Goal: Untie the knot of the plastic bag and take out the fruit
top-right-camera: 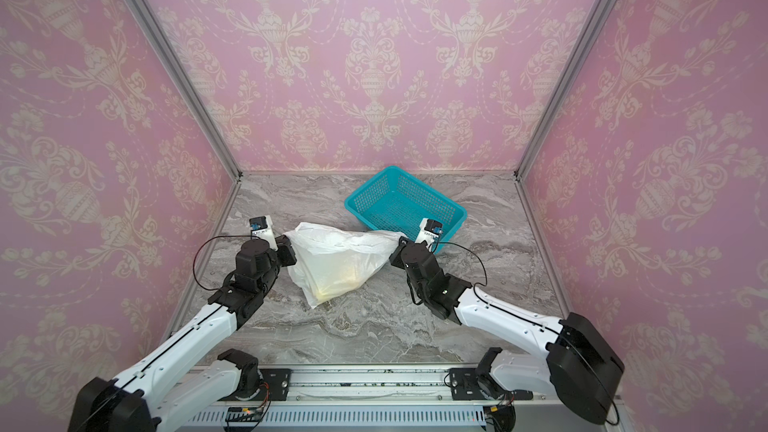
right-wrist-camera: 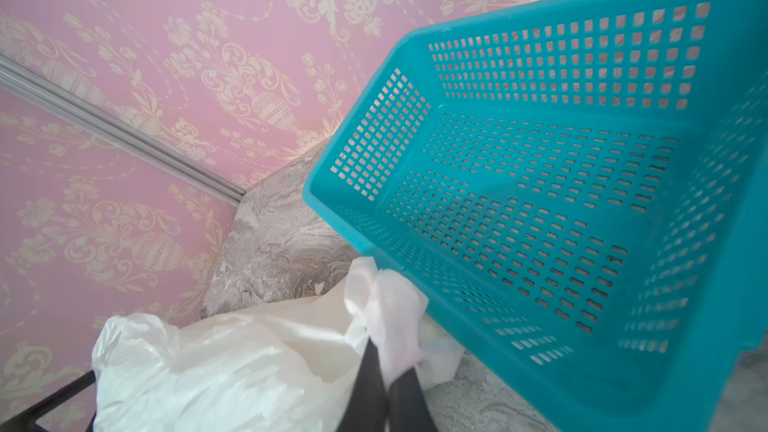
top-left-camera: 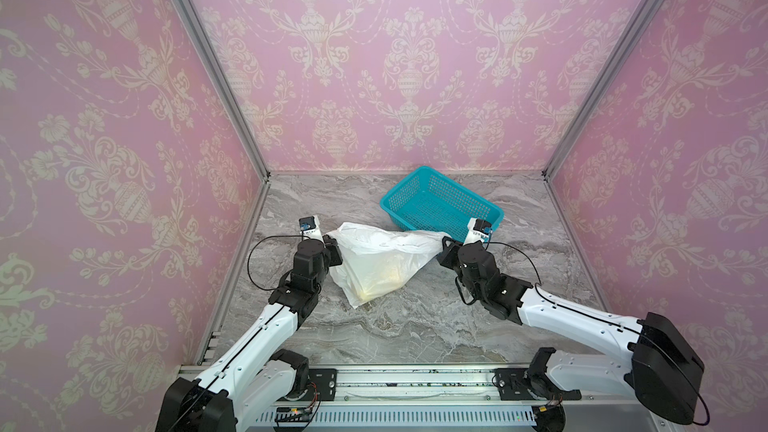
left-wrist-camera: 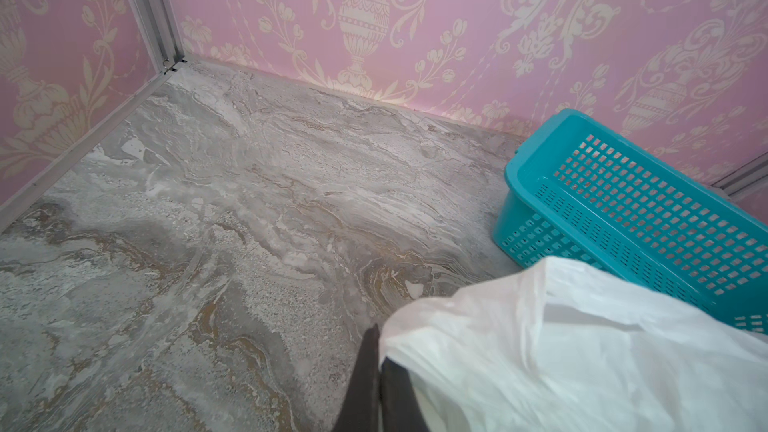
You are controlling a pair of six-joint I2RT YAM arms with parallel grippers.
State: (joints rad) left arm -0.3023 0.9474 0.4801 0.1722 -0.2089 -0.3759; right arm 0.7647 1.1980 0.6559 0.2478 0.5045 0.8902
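The left end effector (top-left-camera: 331, 241) is clenched on one upper corner of the plastic bag (top-left-camera: 382, 259). In its wrist view the two dark fingers (left-wrist-camera: 368, 371) stand pressed together with white film bunched against them. The right end effector (top-left-camera: 444, 244) is likewise clamped on the opposite corner, and a twisted strip of the film sticks out past its fingers (right-wrist-camera: 370, 371) in the right wrist view.

Between the two, the bag's top edge is pulled into a nearly straight line, and the rest sags to a point nearer the camera (whether that point touches the worktop (top-left-camera: 395, 326) cannot be told). The fruit (top-left-camera: 386, 280) shows only as a yellow glow through the film, low in the bag; single pieces cannot be made out.

Just behind the bag and the right end effector sits a teal mesh basket (top-left-camera: 405, 192), turned at an angle on the grey marbled worktop. Pink damask-patterned walls (top-left-camera: 395, 56) close in three sides.
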